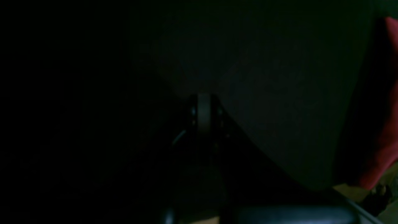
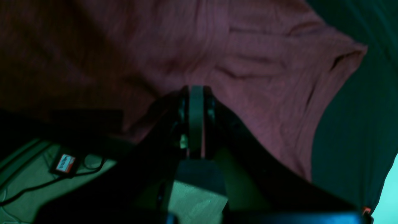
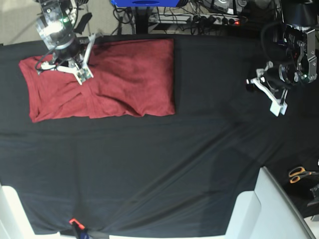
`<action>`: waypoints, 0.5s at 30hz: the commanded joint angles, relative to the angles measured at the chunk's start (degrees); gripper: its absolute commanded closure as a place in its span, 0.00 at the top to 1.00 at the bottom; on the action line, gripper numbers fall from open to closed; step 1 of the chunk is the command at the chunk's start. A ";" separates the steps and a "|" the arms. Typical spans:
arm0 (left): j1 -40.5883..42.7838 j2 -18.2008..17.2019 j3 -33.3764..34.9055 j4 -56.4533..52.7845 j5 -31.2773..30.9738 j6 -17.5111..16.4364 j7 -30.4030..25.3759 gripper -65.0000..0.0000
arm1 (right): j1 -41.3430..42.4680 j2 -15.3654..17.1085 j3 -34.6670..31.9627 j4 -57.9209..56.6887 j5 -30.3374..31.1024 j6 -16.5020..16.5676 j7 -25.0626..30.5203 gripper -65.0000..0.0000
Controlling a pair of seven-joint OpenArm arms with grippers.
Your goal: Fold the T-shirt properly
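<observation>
The brick-red knit T-shirt (image 3: 124, 79) is lying folded on the black-draped surface (image 3: 164, 164). Both arms' fingers are sitting closed and empty; pressing creases flat would be tidying it.

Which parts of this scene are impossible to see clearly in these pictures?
- Left wrist view: almost all black from underexposure; only a strip of the T-shirt shows at the right edge.
- Right wrist view: the right tool covers the cloth under it.
- Base view: the scissors are small; the left tool tips are unclear.
</observation>
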 commanded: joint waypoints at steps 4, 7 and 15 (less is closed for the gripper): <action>-0.65 -0.92 -0.37 0.70 -0.56 -0.43 -0.52 0.00 | -0.70 0.38 1.42 2.97 -0.22 -0.45 0.88 0.00; -0.65 -0.92 -0.37 0.70 -0.56 -0.43 -0.52 0.00 | -0.53 0.38 1.42 2.53 -0.22 -0.45 -0.52 0.00; -0.47 -0.84 -0.29 0.70 -0.56 -0.43 -0.52 0.00 | -0.17 -0.14 1.33 -2.65 0.04 -0.45 -2.81 0.00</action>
